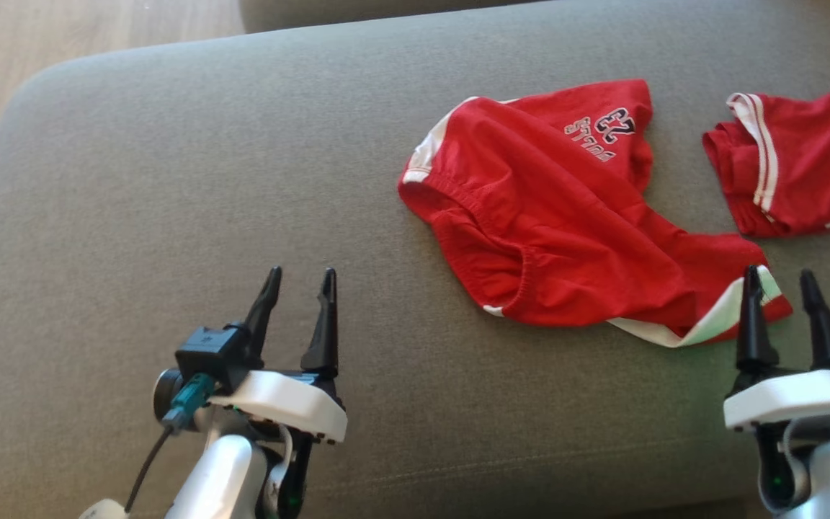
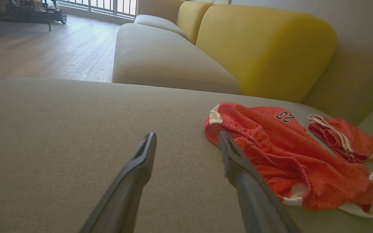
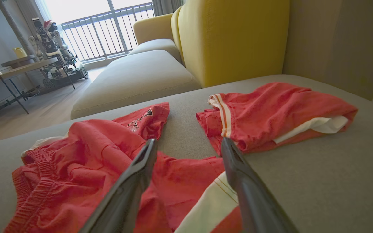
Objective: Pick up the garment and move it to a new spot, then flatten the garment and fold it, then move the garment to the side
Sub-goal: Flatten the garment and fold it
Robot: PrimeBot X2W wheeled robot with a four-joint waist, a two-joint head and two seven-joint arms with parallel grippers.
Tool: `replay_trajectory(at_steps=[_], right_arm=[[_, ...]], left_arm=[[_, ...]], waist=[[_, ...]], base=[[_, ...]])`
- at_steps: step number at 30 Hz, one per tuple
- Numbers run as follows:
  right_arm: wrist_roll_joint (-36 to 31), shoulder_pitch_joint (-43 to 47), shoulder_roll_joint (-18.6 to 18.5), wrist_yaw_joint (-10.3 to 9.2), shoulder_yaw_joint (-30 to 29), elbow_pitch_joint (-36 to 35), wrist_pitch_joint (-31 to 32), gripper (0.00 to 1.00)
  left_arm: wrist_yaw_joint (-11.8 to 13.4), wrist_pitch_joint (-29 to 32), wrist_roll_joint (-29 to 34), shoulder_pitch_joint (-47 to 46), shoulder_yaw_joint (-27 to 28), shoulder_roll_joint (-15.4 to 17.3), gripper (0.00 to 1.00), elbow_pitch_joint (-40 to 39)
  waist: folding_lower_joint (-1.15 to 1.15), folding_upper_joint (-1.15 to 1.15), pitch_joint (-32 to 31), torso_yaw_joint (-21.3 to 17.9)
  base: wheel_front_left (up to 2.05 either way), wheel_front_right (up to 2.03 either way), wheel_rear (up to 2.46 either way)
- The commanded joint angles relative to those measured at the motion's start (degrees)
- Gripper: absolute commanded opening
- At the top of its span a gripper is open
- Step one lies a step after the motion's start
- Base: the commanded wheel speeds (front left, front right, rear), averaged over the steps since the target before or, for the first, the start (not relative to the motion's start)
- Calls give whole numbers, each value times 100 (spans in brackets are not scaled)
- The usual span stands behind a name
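Where the red garment lies: the red garment sits crumpled on the grey seat cushion, toward the robot's right, with its elastic waistband bunched at the left end and the number print at the far edge.
Hem corner: the white-banded hem lies nearest the robot, probably the easiest edge to take.
Right gripper: the right gripper has its jaws spread wide and grips nothing. In the right wrist view its fingers straddle the hem cloth, so it looks placed to work that corner.
Left gripper: the left gripper has its jaws wide apart and is empty. It is over bare cushion, apart from the garment, likely kept clear until the waistband side needs pulling flat.
Second red garment: the second red garment lies just to the right with a strip of cushion between, looking roughly folded and probably set aside.
What bears what: the cushion carries both garments, each loose on top.
Surroundings: a yellow backrest is behind and wooden floor lies beyond the cushion's left edge.
Stage: flattening and folding appear undone.
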Motion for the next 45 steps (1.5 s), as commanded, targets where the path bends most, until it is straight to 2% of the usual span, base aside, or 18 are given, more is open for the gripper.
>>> replay_trajectory(at_steps=[1,3,6,12,14,17,22,26,32,33,34,40,45], right_arm=[[20,-78,-61,-1,208,-236,-53,100],[-37,-32,-61,-1,342,-323,-53,100],[-68,-20,-61,-1,433,-437,-54,100],[99,-96,-61,-1,467,-607,-54,100],[127,-103,-61,-1,482,-635,-54,100],[176,-116,-61,-1,481,-645,-54,100],[328,-141,-61,-1,477,-613,-54,100],[376,-144,-61,-1,483,-588,-54,100],[412,-160,-61,-1,465,-525,-54,100],[409,-163,-61,-1,463,-512,-54,100],[404,-167,-61,-1,464,-500,-54,100],[386,-174,-61,-1,454,-474,-54,100],[306,-167,-61,-1,422,-385,-54,100]], left_arm=[[-38,-70,38,-178,109,25,100,-177],[-109,-70,80,-244,-1,25,100,-163],[-358,-70,143,-403,-251,25,100,-66],[-807,-70,1304,-981,-994,99,100,603],[-1001,-70,1453,-1150,-1253,126,100,881],[-1137,-70,1653,-1432,-1586,203,100,1289],[-1163,-70,1825,-1789,-1801,258,100,1857],[-938,-70,2036,-2030,-1855,301,100,2303],[-876,-70,1972,-2173,-1875,248,100,2451],[-896,-70,1951,-2182,-1890,243,42,2484],[-915,-70,1929,-2194,-1902,237,0,2505],[-981,-70,1802,-2215,-1932,208,0,2519],[-973,-70,1402,-2126,-1621,195,0,2128]], waist=[[0,0,34,-67],[0,0,77,-171],[0,0,154,-363],[0,0,328,-773],[0,0,365,-902],[0,0,412,-1069],[0,0,461,-1264],[0,0,486,-1333],[0,0,499,-1372],[0,0,499,-1372],[0,0,499,-1371],[0,0,494,-1338],[0,0,436,-1174]], base=[[0,0,0],[0,0,0],[0,0,0],[0,0,0],[0,0,0],[0,0,0],[0,0,0],[0,0,0],[0,0,0],[0,0,0],[0,0,0],[0,0,0],[0,0,0]])
